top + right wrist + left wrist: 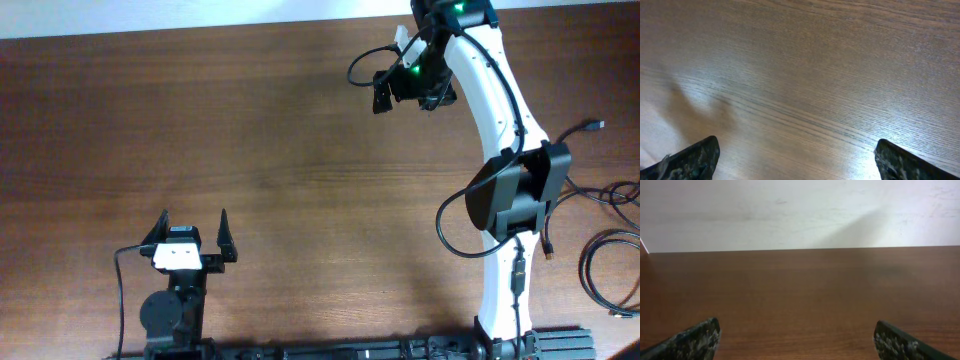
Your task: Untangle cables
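Note:
The cables (608, 262) are thin black cords lying in loops at the table's right edge, with one small plug (597, 125) further back and another (548, 250) beside the right arm's base. My right gripper (408, 88) is open and empty, held high near the table's far edge, well away from the cables. In the right wrist view its fingers (797, 152) frame only bare wood. My left gripper (192, 228) is open and empty at the front left. The left wrist view (797, 332) shows only table and wall. No cable shows in either wrist view.
The brown wooden table (250, 130) ends at a white wall (790, 210) along its far edge. The right arm's white links and base (500, 260) stand between the table's middle and the cables. The arm's own thicker black wires (455, 235) loop beside it.

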